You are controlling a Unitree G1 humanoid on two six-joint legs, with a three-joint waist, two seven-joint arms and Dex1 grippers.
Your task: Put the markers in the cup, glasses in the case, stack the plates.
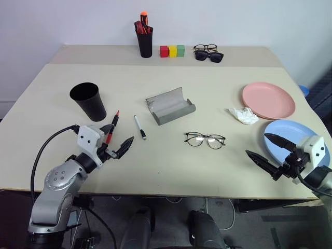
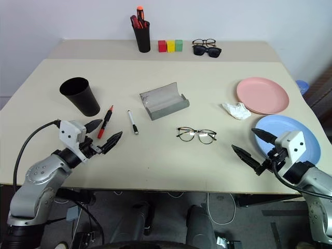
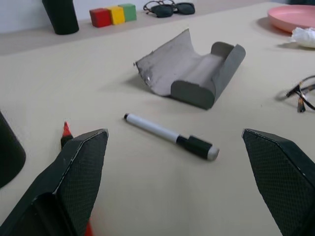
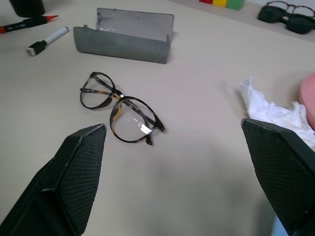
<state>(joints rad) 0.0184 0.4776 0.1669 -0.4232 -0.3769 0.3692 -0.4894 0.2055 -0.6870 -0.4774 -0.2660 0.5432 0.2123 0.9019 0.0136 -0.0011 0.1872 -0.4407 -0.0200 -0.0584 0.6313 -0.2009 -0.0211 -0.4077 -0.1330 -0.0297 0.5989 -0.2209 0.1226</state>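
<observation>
Both grippers hovering with jaws released, nothing held.
Left gripper is facing the markers; right gripper is facing the glasses.

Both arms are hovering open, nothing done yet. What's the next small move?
Probably move the left gripper onto the white-bodied marker: its fingers are open, the marker lies just ahead of them, and the cup stands upright close by.

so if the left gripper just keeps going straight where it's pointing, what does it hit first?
Probably the white-bodied marker, lying on the table just ahead of the open left gripper. Beyond it sits the open grey case. Height is hard to judge, so it may pass above.
</observation>
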